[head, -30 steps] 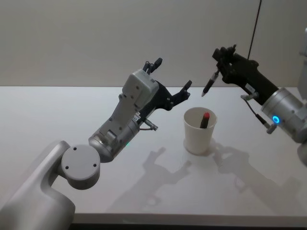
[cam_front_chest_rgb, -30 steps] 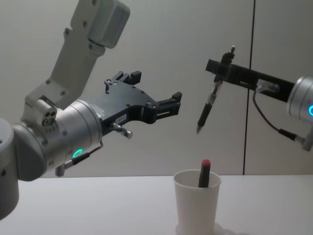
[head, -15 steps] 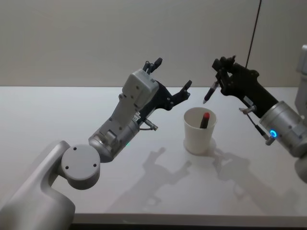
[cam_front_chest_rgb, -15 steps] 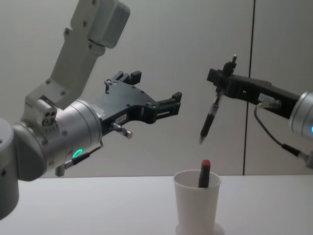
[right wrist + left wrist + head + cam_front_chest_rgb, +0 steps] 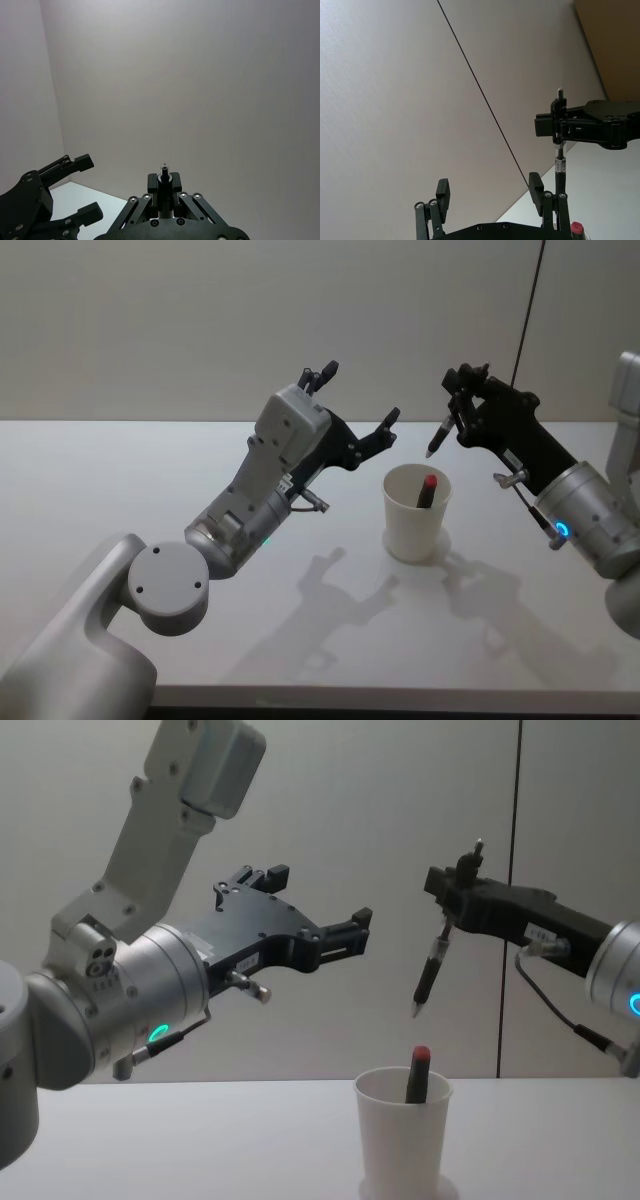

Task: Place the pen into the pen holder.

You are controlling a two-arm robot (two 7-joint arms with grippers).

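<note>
A black pen (image 5: 441,430) (image 5: 430,968) hangs tip down and slightly tilted, with my right gripper (image 5: 455,408) (image 5: 448,902) shut on its upper part. Its tip is a short way above the pen holder (image 5: 414,518) (image 5: 402,1145), a white paper cup standing upright on the table. A red-capped pen (image 5: 428,487) (image 5: 417,1072) leans inside the cup. My left gripper (image 5: 360,395) (image 5: 320,898) is held open in the air to the left of the cup, with nothing in it. The left wrist view has the held pen (image 5: 560,167) beyond my open left fingers (image 5: 442,192).
The white table (image 5: 120,480) stretches to the left and front of the cup. A plain wall with a dark vertical seam (image 5: 512,820) stands behind. The left arm's grey body (image 5: 250,500) hangs over the table's middle left.
My right gripper has come down and a little nearer with the pen, bringing its tip closer above the cup. The left arm and the cup have stayed still.
</note>
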